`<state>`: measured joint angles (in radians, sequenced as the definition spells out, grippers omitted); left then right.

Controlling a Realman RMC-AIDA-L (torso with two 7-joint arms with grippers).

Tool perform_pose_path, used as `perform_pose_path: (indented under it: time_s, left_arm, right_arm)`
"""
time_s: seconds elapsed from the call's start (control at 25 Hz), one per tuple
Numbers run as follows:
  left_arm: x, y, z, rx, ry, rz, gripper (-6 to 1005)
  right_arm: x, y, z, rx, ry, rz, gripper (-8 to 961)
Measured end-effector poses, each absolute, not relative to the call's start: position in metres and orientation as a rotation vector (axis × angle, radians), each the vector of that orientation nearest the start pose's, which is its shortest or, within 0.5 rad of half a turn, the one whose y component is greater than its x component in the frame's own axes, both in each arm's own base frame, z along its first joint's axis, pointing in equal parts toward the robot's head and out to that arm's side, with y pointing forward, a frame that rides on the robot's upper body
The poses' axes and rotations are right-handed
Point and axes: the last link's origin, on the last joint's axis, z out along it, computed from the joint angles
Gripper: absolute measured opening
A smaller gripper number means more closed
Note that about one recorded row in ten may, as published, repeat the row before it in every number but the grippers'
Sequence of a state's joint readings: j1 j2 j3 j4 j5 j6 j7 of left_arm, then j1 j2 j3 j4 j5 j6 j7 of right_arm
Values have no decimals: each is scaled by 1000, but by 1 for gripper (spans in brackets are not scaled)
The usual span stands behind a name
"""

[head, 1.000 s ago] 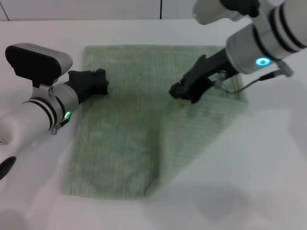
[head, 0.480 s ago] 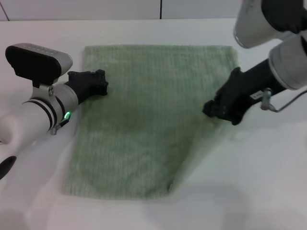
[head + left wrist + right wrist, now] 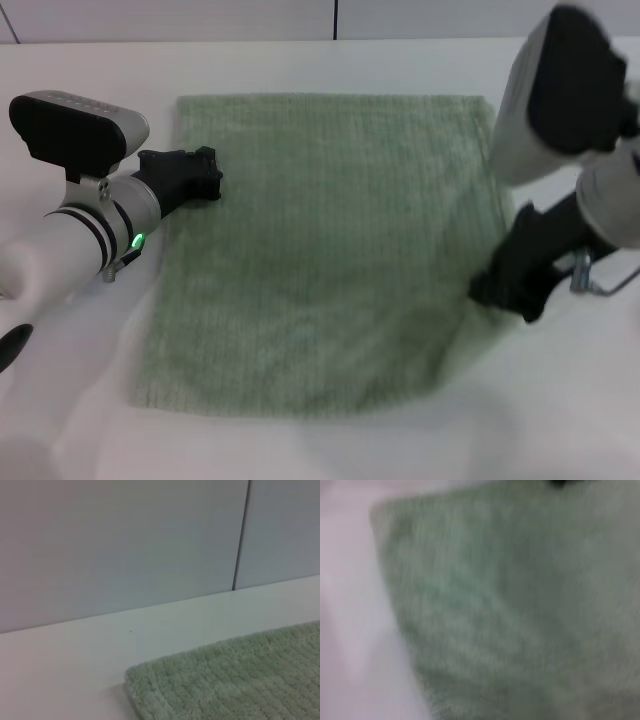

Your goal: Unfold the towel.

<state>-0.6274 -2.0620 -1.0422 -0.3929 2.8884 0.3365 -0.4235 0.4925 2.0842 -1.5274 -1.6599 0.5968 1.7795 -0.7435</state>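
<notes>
The pale sage-green towel (image 3: 320, 240) lies spread almost flat on the white table (image 3: 300, 60). My right gripper (image 3: 497, 290) is at the towel's front right part, shut on the cloth, which rises slightly toward it. My left gripper (image 3: 205, 176) rests at the towel's left edge, near its far left corner. The left wrist view shows a towel corner (image 3: 235, 680) on the table. The right wrist view is filled with blurred towel (image 3: 510, 605).
Bare white table surrounds the towel on all sides. A pale wall (image 3: 125, 545) with a vertical seam stands behind the table's far edge. The right arm's big white wrist (image 3: 560, 90) hangs over the table's right side.
My right gripper has moved right and toward the front, pulling the folded flap over so the towel now lies open. The left arm has not moved.
</notes>
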Motion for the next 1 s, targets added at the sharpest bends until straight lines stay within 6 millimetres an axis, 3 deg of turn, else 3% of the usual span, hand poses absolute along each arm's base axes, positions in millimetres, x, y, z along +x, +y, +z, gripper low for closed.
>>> perform_pose_path:
  time_s: [0.2, 0.52, 0.68, 0.88, 1.0]
  left_arm:
    - [-275, 395, -92, -2064, -789, -303, -2]
    - [-274, 395, -92, -2065, -788, -307, -2]
    - [-273, 395, -92, -2065, -788, -309, -2]
    - [-272, 395, -93, -2067, -787, -311, -2]
    - [-271, 394, -93, -2068, -787, -317, -2]
  right_arm:
    - [164, 295, -12, -2852, 545, -767, 28]
    - [164, 295, -17, -2849, 521, -820, 51]
    - [160, 296, -17, -2848, 500, -816, 118]
    - [148, 299, -8, -2833, 428, -738, 201]
    - [129, 309, 11, -2792, 364, -504, 253]
